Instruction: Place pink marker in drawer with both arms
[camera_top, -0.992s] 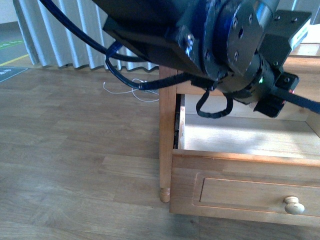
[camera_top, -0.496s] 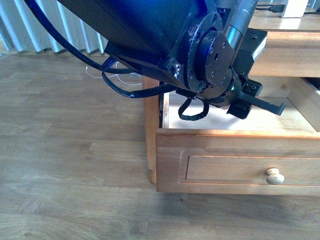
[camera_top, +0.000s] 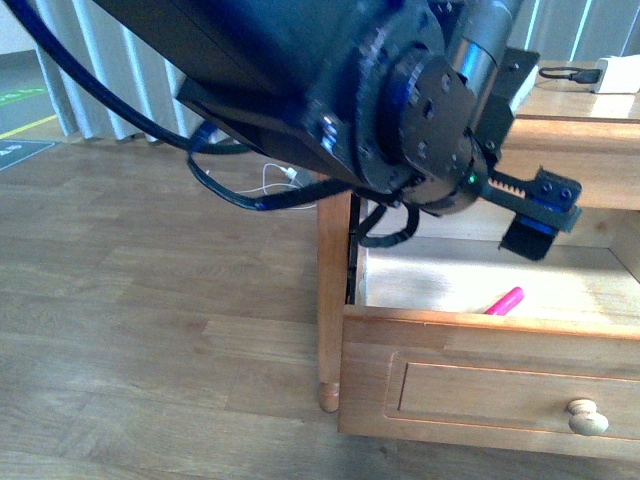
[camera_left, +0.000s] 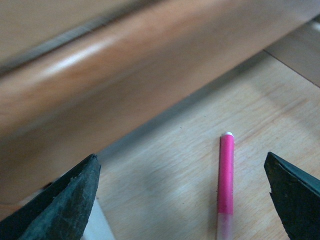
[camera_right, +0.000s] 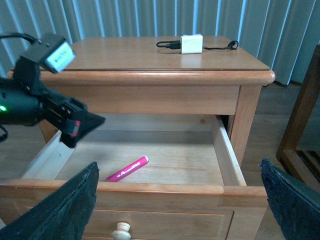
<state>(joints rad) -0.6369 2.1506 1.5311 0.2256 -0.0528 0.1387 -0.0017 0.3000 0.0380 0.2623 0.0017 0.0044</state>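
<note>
While the pink marker (camera_right: 127, 168) lies in the drawer (camera_right: 220, 150), your left pincer (camera_left: 180, 162) and right pincer (camera_right: 178, 165) gape empty.

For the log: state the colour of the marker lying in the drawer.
Hot pink marker, clearest in right wrist view.

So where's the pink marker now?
The pink marker lies on the floor of the open drawer, near its front panel, under the open left gripper.
</note>
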